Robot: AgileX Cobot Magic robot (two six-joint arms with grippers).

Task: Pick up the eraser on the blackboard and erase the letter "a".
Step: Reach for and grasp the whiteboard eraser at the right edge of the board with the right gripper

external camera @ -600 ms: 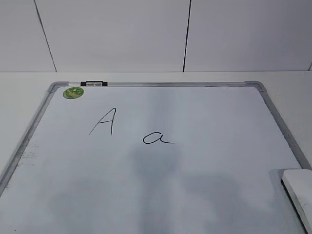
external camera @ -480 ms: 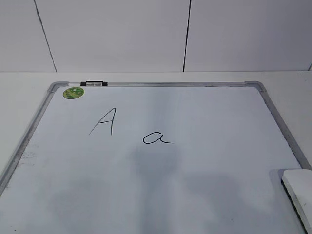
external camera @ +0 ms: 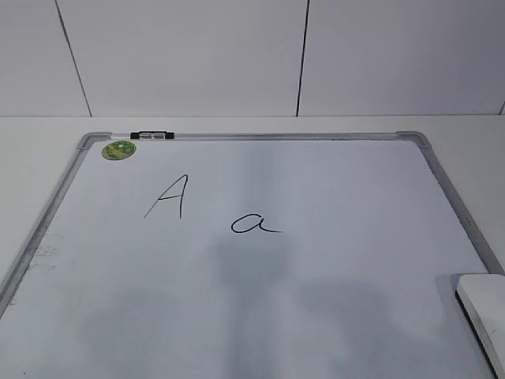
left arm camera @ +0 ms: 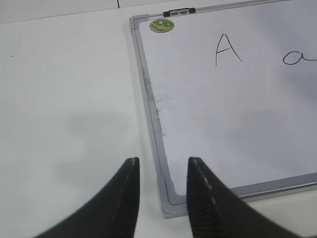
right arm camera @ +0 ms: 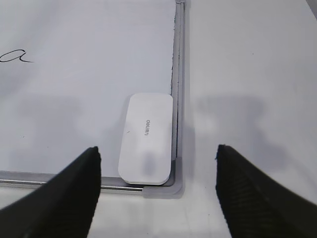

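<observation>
The blackboard is a white board with a grey frame lying flat on the table. The letter "a" sits near its middle, right of a capital "A". The white eraser lies in the board's near right corner, seen at the lower right edge of the exterior view. My right gripper is wide open above and just short of the eraser, touching nothing. My left gripper is open and empty over the board's near left corner. Neither gripper shows in the exterior view.
A round green sticker and a small black-and-silver clip sit at the board's far left corner. Faint smudges mark the board's left edge. White table surrounds the board; a white panelled wall stands behind.
Nothing on the board has moved. The eraser, the letters and the frame stay where they were.
</observation>
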